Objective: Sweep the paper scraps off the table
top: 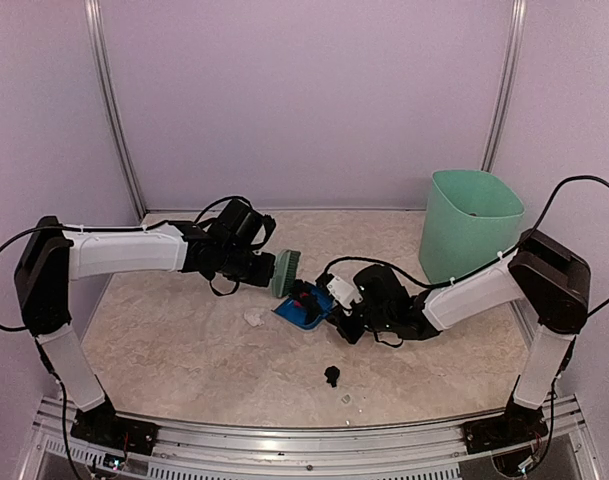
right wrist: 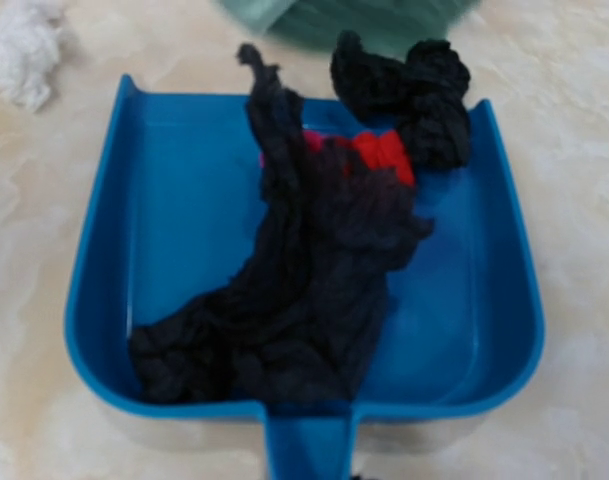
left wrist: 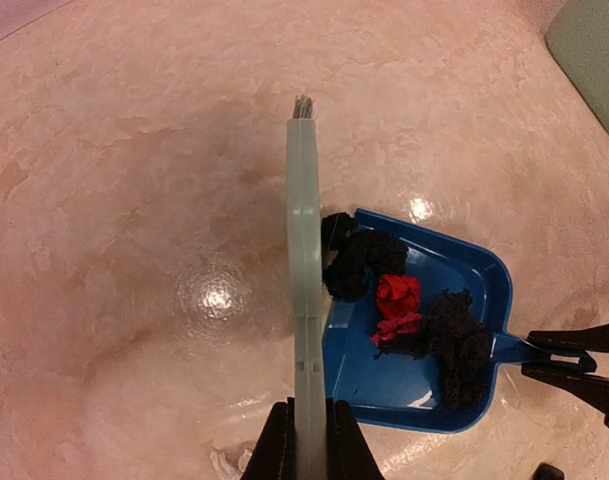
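Crinkly blk/red paper scraps [right wrist: 314, 300] in glossy blue dustpan [right wrist: 174, 220], marbled table [left wrist: 134, 150]

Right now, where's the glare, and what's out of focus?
Left wrist view: two bright lamp reflections on the table, near the brush and dustpan; the wide lens bends the edges. Right wrist view: the white scrap and the brush at the top are blurred. Top view: even, soft light, no glare.

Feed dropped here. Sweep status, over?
Status: left pincer shut on brush, right pincer shut on dustpan. Dustpan holds scraps; black scrap, white scrap loose on table. Far right, bin stands apart.
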